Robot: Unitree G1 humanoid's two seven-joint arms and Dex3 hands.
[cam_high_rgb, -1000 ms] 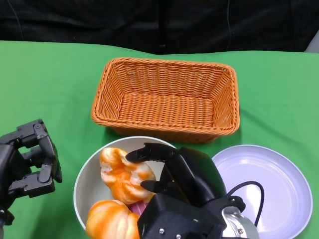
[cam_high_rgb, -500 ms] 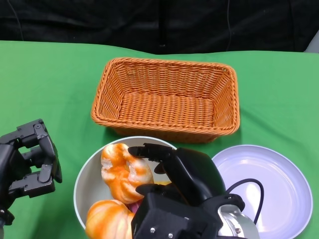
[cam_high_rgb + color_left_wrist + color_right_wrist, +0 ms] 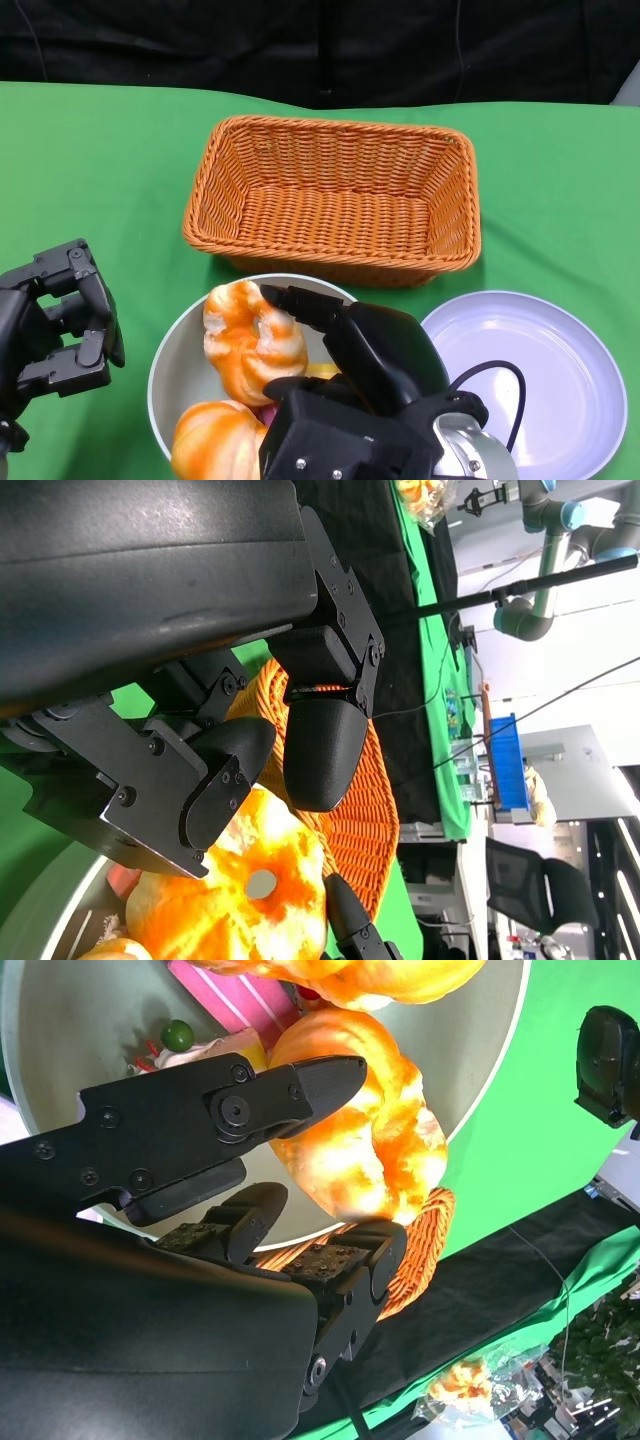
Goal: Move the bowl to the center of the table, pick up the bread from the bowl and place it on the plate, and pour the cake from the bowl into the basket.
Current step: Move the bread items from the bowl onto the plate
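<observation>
Bowl [image 3: 170, 375]: grey-white, at the near middle of the green table [image 3: 90, 170], just in front of the wicker basket [image 3: 335, 195]; the centring step looks done
Twisted bread [image 3: 250, 335]: inside the bowl, the right hand [image 3: 345, 345] open around it, not yet lifting; transfer not yet made
Second bread [image 3: 220, 440]: in the bowl
Cake [image 3: 235, 1010]: pink slice, in the bowl, unpoured
Plate [image 3: 540, 370]: white, right of the bowl, holding nothing
Left hand [image 3: 55, 325]: left of the bowl, fingers curled, holding nothing
</observation>
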